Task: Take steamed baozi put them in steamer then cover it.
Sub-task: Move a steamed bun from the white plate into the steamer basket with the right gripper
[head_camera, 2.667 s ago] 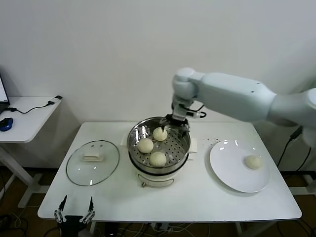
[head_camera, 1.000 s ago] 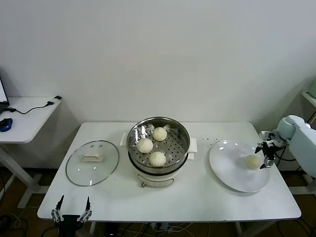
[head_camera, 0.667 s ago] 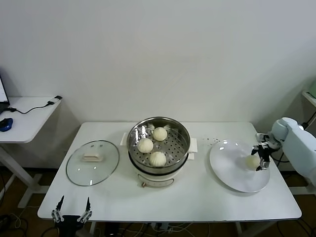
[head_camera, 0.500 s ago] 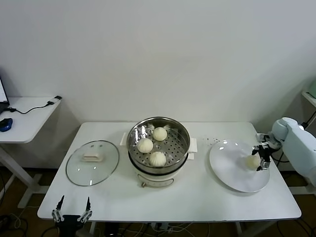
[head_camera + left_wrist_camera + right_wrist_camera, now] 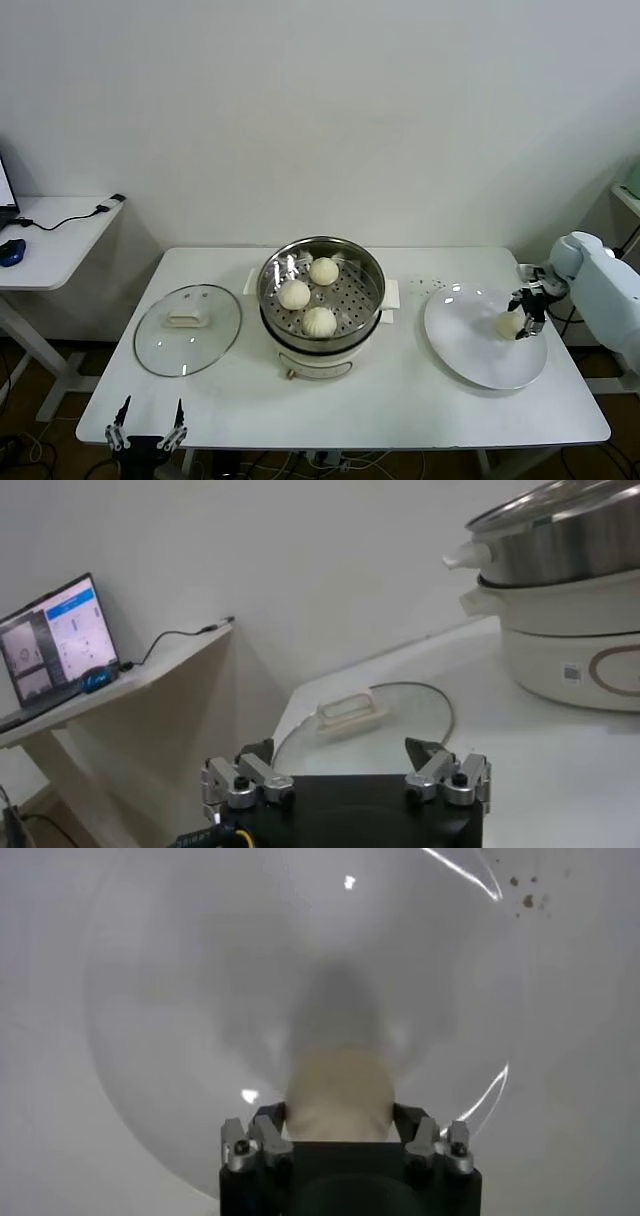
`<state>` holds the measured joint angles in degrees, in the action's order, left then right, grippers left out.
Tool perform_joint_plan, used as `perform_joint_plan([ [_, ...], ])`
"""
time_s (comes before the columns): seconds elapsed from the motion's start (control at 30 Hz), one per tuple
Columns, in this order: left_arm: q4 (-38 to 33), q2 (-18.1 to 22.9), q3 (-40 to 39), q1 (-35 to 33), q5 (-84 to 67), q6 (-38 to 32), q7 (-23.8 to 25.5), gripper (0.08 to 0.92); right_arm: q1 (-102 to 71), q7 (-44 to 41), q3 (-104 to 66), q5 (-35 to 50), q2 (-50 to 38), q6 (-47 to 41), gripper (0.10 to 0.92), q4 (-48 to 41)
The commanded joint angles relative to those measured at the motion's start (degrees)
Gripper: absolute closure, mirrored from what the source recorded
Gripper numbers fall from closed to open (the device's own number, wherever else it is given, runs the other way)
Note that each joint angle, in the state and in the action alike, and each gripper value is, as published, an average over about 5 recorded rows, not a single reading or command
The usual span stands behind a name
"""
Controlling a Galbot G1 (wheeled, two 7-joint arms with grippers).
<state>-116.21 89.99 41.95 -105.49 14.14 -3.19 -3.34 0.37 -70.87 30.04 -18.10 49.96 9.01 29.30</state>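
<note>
At the right edge of the frame my right tool (image 5: 524,311) is pinching the last baozi (image 5: 510,323) just above the plate (image 5: 465,350), so next I carry it to the steamer (image 5: 322,291); left tool (image 5: 146,432) idles spread, lower left.

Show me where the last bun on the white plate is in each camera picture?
Head view: the last baozi sits at the right edge of the white plate, with the right gripper around it.
Left wrist view: not in it; only the left gripper, the cover and the steamer show.
Right wrist view: low in the middle, between the fingers.
Shared landmark: the white plate.
</note>
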Motion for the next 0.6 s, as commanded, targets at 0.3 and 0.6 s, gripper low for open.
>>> perform_joint_plan([
  [0.3,0.0,-0.2,-1.2,-0.8,-1.0,-1.3,0.0,0.177,28.3,0.0,34.8,38.5,0.7,-12.0,0.321,14.5],
  [0.6,-0.3,-0.2,-2.5,-0.5,-1.3,-1.9,0.1,0.177,44.9,2.8,53.6,58.4,10.3,-19.4,0.321,21.1],
])
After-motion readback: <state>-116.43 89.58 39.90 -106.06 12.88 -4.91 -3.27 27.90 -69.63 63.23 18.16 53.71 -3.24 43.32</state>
